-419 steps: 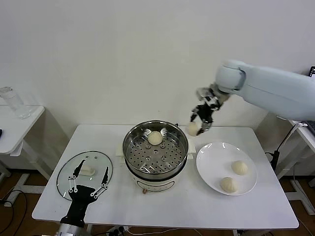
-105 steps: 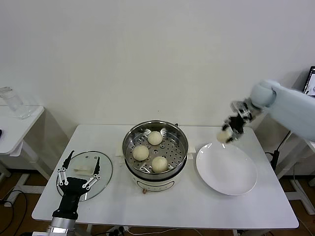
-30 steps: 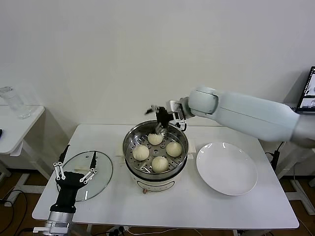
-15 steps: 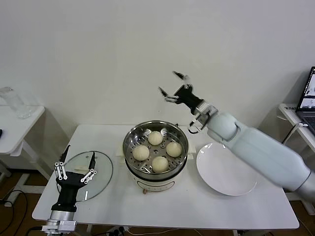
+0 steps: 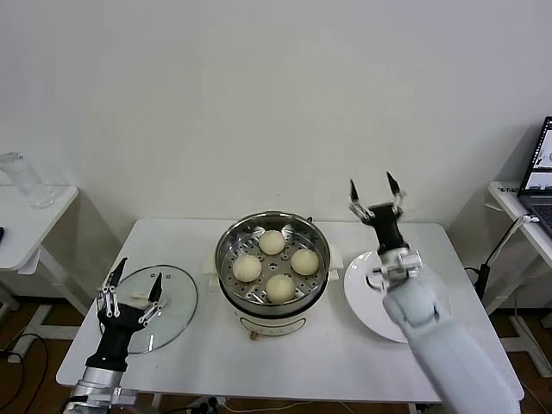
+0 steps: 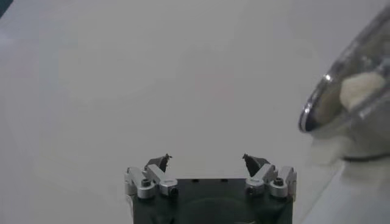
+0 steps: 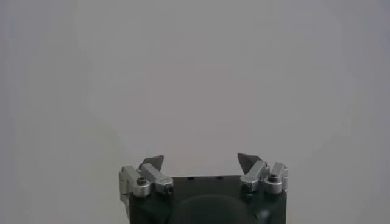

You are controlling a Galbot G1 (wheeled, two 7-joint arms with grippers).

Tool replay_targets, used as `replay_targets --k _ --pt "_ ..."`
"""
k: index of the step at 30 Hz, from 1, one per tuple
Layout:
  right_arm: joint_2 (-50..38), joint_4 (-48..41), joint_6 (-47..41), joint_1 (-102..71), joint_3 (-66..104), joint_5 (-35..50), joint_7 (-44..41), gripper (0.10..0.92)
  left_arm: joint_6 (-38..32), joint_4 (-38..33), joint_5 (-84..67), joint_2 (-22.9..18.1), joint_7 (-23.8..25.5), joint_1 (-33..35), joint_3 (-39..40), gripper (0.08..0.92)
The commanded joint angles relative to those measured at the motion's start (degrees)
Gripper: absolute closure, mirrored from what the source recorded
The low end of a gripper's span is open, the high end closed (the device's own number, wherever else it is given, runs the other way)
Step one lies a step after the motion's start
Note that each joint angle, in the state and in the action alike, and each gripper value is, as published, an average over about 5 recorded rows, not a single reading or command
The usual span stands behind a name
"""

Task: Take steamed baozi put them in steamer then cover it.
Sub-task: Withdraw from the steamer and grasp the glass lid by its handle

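Head view shows the left gripper (image 5: pixel 131 288) held well above the near left corner of the table (image 5: pixel 362 362), its jaws spread wide and empty, fingertips pointing up and away. Below those fingertips lies the glass lid (image 5: pixel 151 304), flat on the table, its white handle (image 5: pixel 156 300) showing between the two jaws. In the left wrist view the same gripper (image 6: pixel 207 162) shows both fingers apart with nothing between them, and the steamer's rim (image 6: pixel 317 106) appears off to one side, not inside the jaw gap.

The right gripper (image 5: pixel 377 197) stands raised with its jaws likewise wide and empty, pointing upward above the white plate (image 5: pixel 429 328), which holds nothing. The right wrist view shows only that gripper (image 7: pixel 201 162) against a blank wall.

Well to the right of the left jaws sits the steamer (image 5: pixel 272 263), with all four steamed baozi (image 5: pixel 270 265) resting on its perforated tray. Loading therefore appears complete, and the step in hand is judged to be covering.

To do it well:
- Centre the left jaws on the handle, not the glass edge, before closing.
- Close fully on the handle so the lid hangs level.
- Lift clear of the table before travelling sideways.
- Lower the lid concentric with the steamer rim; a tilted approach could catch the rim or press a bun.
- Keep the right arm clear of the steamer.
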Motion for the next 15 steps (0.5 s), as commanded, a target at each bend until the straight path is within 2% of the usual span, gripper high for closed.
replay_targets --k 1,8,15 --pt "10.20 3.06 5.59 -22.54 14.70 -4.73 0.74 0.203 -3.11 11.59 20.52 -0.45 -3.16 -1.37 -1.81 0.177" --pt "10.98 5.75 4.83 -23.59 14.69 -5.12 0.42 0.203 -0.39 15.00 22.46 -0.65 -3.47 -1.45 -1.93 0.177" --pt "11.92 6.30 4.03 -23.06 14.20 -5.99 0.22 0.203 -1.98 20.31 23.24 -0.19 -3.69 -2.65 -1.82 0.177"
